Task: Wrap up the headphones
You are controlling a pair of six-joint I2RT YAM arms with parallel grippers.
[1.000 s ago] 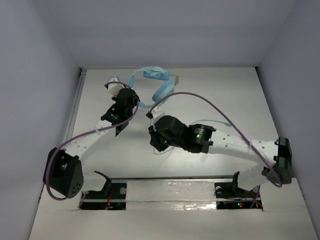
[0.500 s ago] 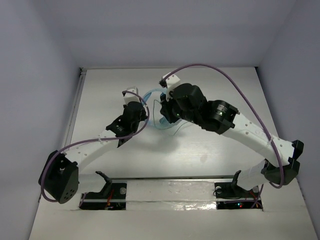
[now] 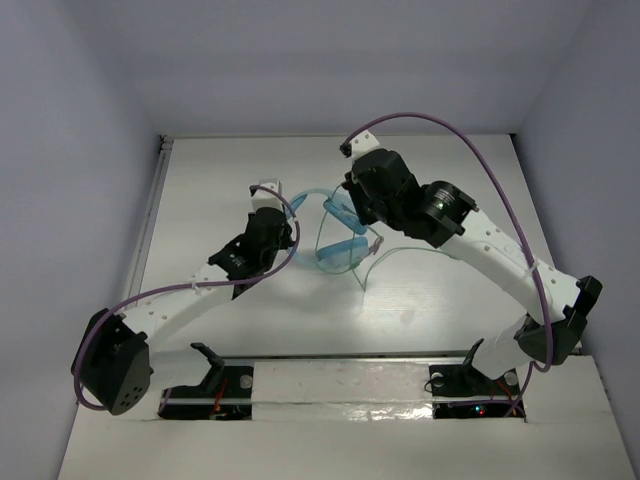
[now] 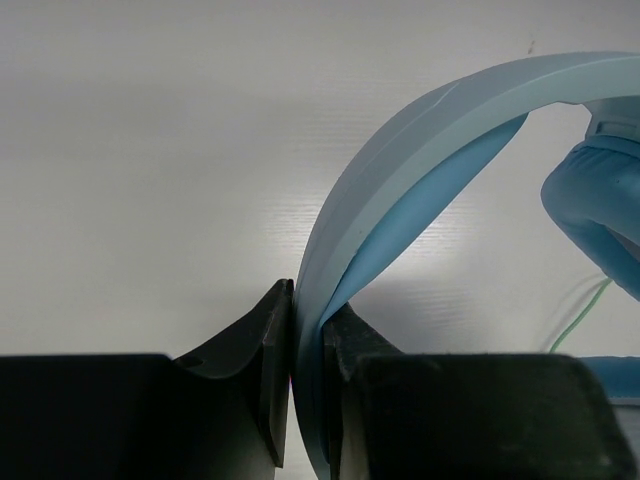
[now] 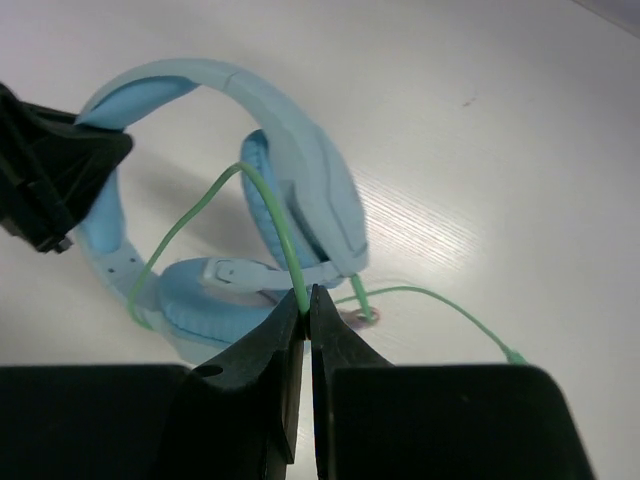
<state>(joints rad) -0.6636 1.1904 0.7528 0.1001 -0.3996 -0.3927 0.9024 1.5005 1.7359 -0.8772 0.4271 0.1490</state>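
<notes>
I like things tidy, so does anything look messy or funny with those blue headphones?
Only the thin green cable: it hangs in a loose loop by the headphones and its end trails across the table, not wound up. The right gripper pinches it; the left gripper clamps the headband.

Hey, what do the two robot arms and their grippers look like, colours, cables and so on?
The left arm and right arm are both built of white links with black rounded joint housings and black shoulder ends. A thick purple cable loops along each arm. The left gripper and right gripper each have two matte black, wedge-shaped fingers.
</notes>
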